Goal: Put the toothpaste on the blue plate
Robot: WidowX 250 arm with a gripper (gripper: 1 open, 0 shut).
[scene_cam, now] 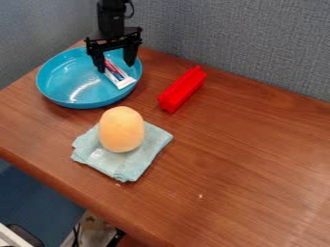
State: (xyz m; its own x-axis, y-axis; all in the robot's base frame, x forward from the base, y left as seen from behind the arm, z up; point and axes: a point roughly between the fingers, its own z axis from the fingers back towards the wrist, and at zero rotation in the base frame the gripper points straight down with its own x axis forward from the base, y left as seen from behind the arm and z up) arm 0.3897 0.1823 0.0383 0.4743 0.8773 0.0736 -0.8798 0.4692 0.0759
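Now claw (114, 57) spread apart, straddling toothpaste (119, 73) on blue plate (68, 85).

Arm (114, 12) cut off by the top edge; only its lower black part and the gripper (114, 60) show. Fingertips dark against the plate (71, 82), too small to tell if they touch anything. Toothpaste (119, 74) partly hidden behind the gripper's fingers; its print is too small to read and its cap cannot be made out. Plate's far rim hidden behind the gripper. Cloth (119, 152) partly covered by the orange egg-shaped thing (122, 128). Table (245, 154) cut off at the right edge and bottom. Below the table edge, blurred shapes, cannot tell what.
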